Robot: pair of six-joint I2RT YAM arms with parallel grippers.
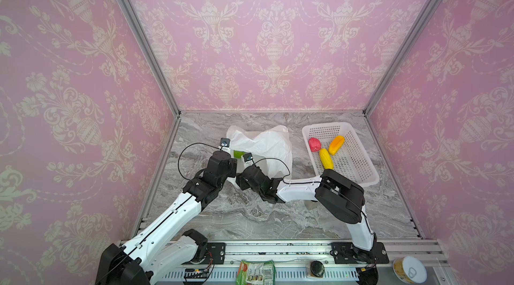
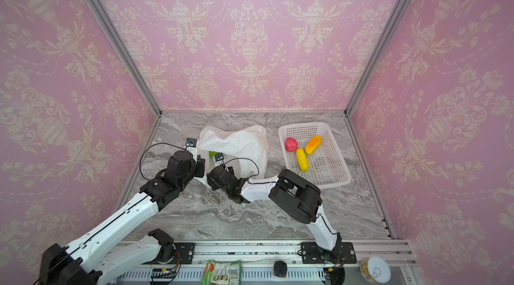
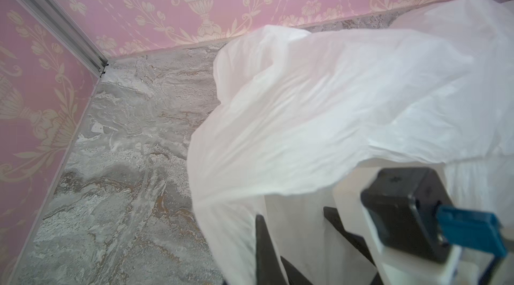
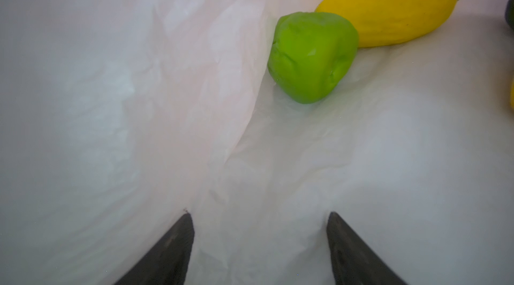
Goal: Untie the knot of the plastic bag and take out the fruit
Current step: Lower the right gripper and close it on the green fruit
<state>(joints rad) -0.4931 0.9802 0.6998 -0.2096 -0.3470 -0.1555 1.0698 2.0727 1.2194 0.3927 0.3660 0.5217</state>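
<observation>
The white plastic bag (image 1: pixel 267 144) (image 2: pixel 242 144) lies mid-table with its mouth toward my arms. My left gripper (image 3: pixel 293 212) is shut on the bag's near left edge and holds it up, with plastic draped over its fingers. My right gripper (image 4: pixel 260 219) is open inside the bag, nothing between its fingers. Ahead of it on the bag's floor lie a green fruit (image 4: pixel 311 58) and a yellow oblong fruit (image 4: pixel 395 11). The green fruit (image 1: pixel 238 154) peeks from the mouth in both top views. The knot is out of view.
A white perforated basket (image 1: pixel 361 178) (image 2: pixel 338 179) at the right holds a pink-red fruit (image 1: pixel 314 144), an orange one (image 1: pixel 336 144) and a yellow one (image 1: pixel 326 158). A green packet (image 1: pixel 256 271) and a can (image 1: pixel 410 269) sit on the front rail. Pink walls enclose three sides.
</observation>
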